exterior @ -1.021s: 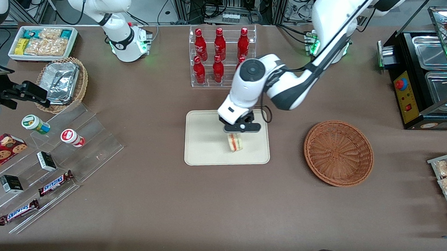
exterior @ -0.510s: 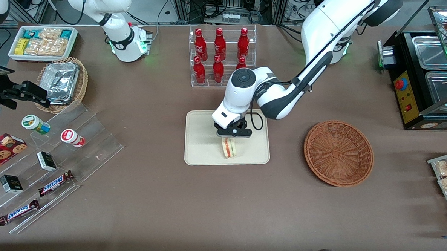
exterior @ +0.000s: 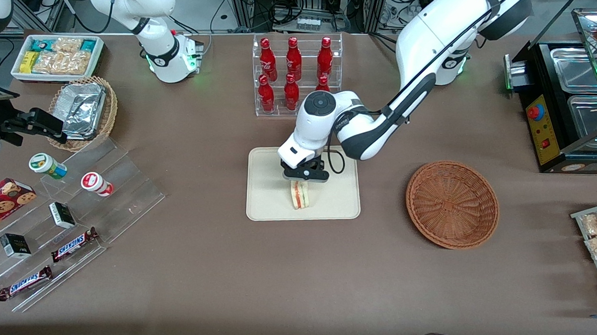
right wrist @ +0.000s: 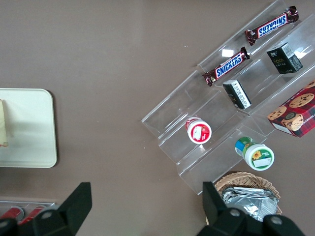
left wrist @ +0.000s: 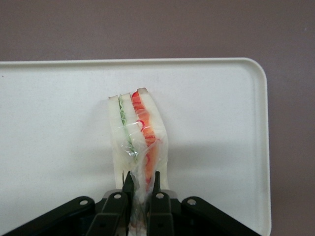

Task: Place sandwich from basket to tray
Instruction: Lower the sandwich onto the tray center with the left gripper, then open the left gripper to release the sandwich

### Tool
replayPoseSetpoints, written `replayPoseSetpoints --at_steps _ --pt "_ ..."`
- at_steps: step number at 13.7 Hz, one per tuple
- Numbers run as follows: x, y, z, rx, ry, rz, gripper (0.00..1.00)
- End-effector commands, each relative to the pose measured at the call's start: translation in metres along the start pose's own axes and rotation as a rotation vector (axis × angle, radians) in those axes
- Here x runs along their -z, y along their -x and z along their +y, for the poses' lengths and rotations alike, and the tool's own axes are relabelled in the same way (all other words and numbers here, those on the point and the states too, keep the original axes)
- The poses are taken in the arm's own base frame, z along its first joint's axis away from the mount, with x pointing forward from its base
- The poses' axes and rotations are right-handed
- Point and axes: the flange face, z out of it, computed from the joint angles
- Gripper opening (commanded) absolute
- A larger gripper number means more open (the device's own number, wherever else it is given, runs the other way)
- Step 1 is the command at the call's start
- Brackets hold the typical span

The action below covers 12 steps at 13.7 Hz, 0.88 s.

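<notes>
The sandwich (exterior: 300, 196) is a small wrapped wedge of white bread with red and green filling (left wrist: 139, 137), hanging over the middle of the cream tray (exterior: 267, 196); whether its lower end touches the tray I cannot tell. My left gripper (exterior: 301, 180) is shut on the sandwich's upper end, its black fingers (left wrist: 129, 189) pinching the clear wrap. The tray (left wrist: 59, 123) fills most of the wrist view beneath the sandwich. The reddish-brown wicker basket (exterior: 452, 204) stands bare beside the tray, toward the working arm's end of the table.
A clear rack of red bottles (exterior: 295, 74) stands farther from the camera than the tray. Clear tiered shelves with snacks (exterior: 75, 203), a foil-lined basket (exterior: 84, 110) and a white bin of packets (exterior: 56, 56) lie toward the parked arm's end. A black food warmer (exterior: 568, 104) sits past the basket.
My gripper has carried the sandwich sideways over the tray, away from the basket and toward the tray's middle, and it has dropped a little lower. It has stayed shut on the sandwich throughout.
</notes>
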Motion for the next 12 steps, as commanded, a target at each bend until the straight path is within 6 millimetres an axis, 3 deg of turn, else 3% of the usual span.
replayPoseSetpoints --at_steps 1,2,6,9,12 --pt "0.004 -0.006 0.004 0.012 -0.001 0.014 0.94" --pt "0.007 -0.013 -0.002 0.019 -0.040 0.006 0.99" --pt "0.048 -0.035 -0.003 0.069 -0.122 0.002 1.00" --pt "0.114 -0.053 -0.005 0.159 -0.161 -0.036 1.00" --pt "0.193 -0.102 -0.053 0.307 -0.185 -0.038 1.00"
